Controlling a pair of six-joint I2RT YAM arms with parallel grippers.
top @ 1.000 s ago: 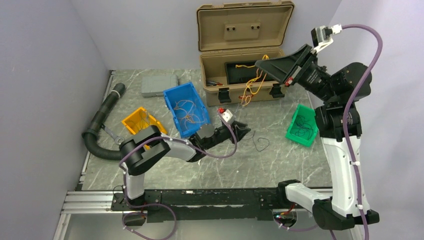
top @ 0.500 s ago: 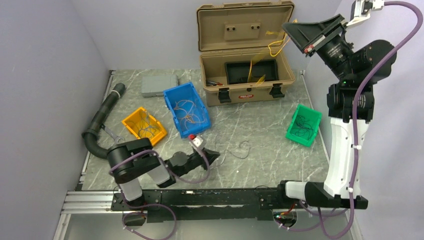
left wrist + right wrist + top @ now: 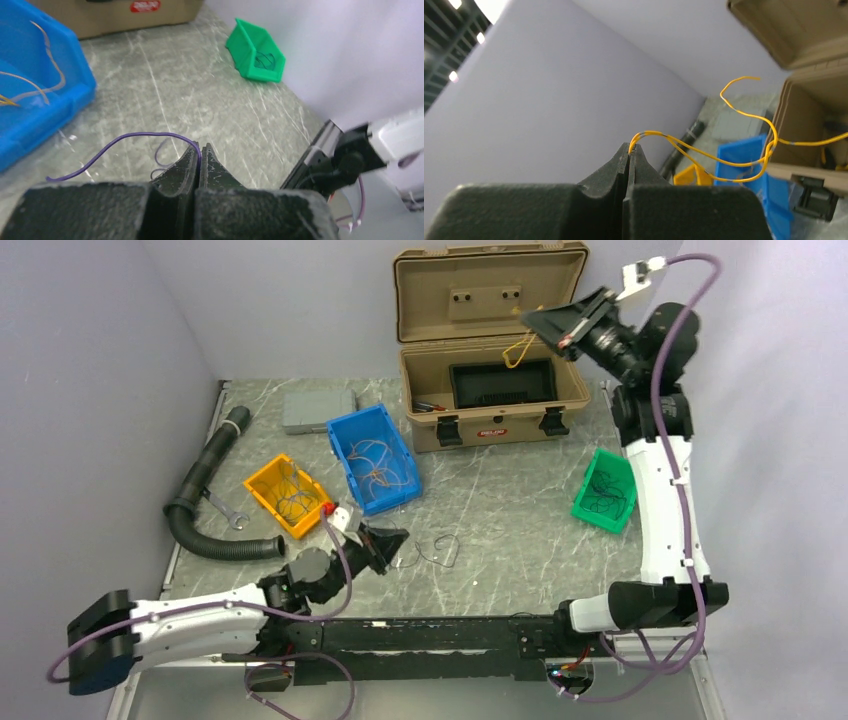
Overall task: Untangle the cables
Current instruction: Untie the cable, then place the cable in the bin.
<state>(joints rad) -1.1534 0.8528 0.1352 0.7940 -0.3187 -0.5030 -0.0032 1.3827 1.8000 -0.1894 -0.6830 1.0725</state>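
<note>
The left gripper [image 3: 200,150] pinched a purple wire [image 3: 140,133] at its tips; the right gripper [image 3: 630,150] pinched yellow wires [image 3: 729,164]. They looked light and floppy, best grabbed near an end.

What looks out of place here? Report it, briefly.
Nothing looks spilled or damaged. One purple wire trails loose across the table, pinched by the left gripper. The right gripper holds yellow wires aloft near the case. A wrench lies by the black hose.
</note>
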